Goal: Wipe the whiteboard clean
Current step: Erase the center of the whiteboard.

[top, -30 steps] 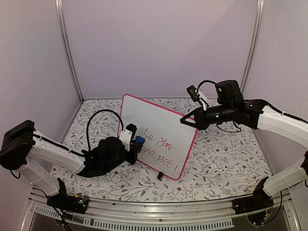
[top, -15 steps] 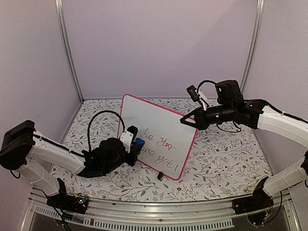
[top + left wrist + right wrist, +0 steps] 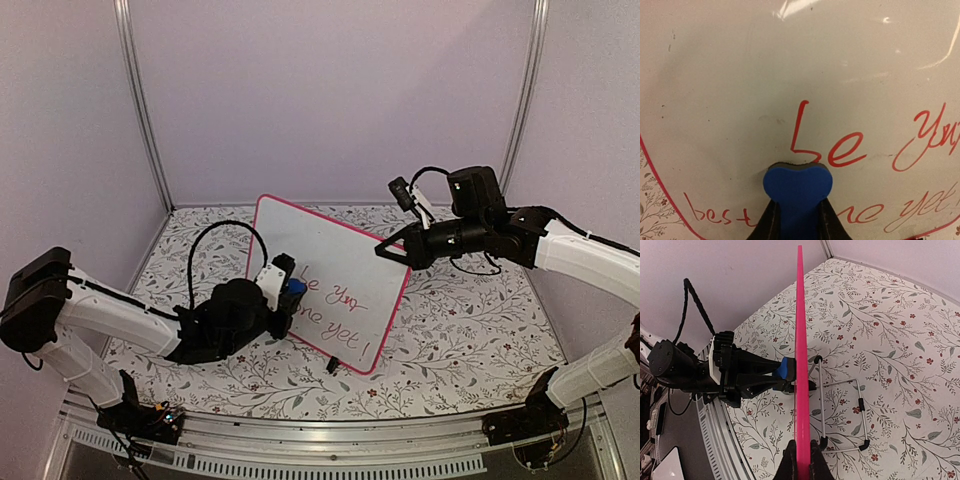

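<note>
Standing on edge on the floral table (image 3: 470,330), your 1 whiteboard (image 3: 335,290) ran its long axis far-left to near-right, red writing facing the left arm. Your left gripper (image 3: 797,212) pinched 1 blue eraser (image 3: 797,186) against it; your right gripper (image 3: 801,454) clamped its pink frame.

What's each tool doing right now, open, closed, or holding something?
Left tool: closed on the blue eraser, pressed against the whiteboard.
Right tool: closed on the whiteboard's pink edge.
</note>
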